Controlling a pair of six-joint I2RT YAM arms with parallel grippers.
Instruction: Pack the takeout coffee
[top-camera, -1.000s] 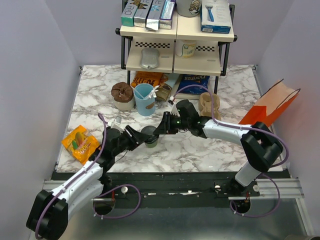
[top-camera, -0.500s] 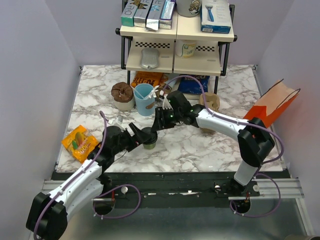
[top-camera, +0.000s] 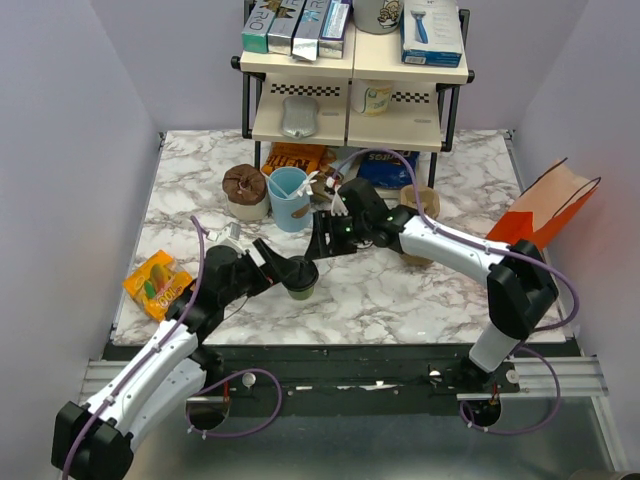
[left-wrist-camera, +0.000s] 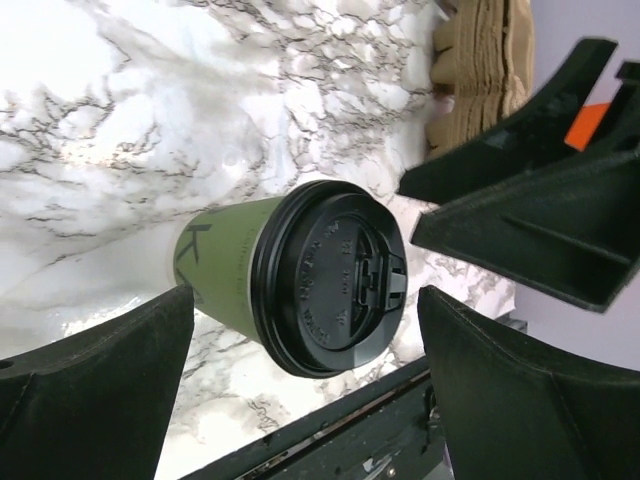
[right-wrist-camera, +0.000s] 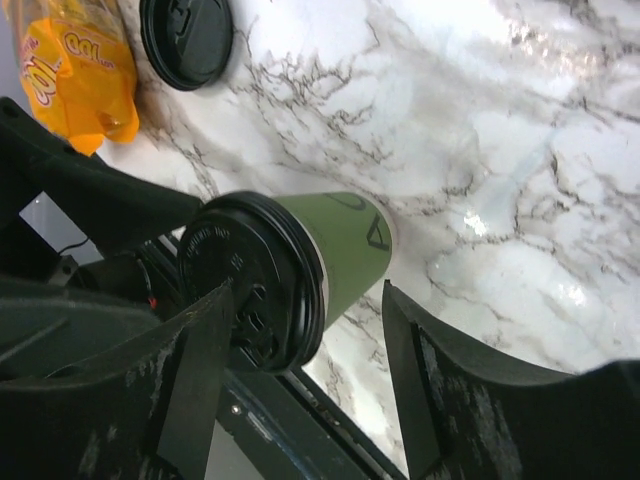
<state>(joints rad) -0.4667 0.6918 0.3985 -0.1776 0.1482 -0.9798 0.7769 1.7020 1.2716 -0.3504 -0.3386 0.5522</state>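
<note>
Top view: bright, even light from above, no hard shadows. Only soft ones lie on the table (top-camera: 400, 300) under the arms, and it is dimmer under the shelf (top-camera: 420, 125). Pic is sharp overall.

Left wrist cam: marble at upper left is nearly burnt out. The takeout coffee (left-wrist-camera: 300, 290) is sharp, w/ soft sheen on its lid. Left fingers (left-wrist-camera: 90, 390) are plain black, no detail.

Right wrist cam: glare patches on marble at right; right fingers (right-wrist-camera: 480, 410) are a bit out of focus.

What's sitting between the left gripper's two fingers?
The coffee, lid on, standing on the marble; the left wrist view shows it.
</note>
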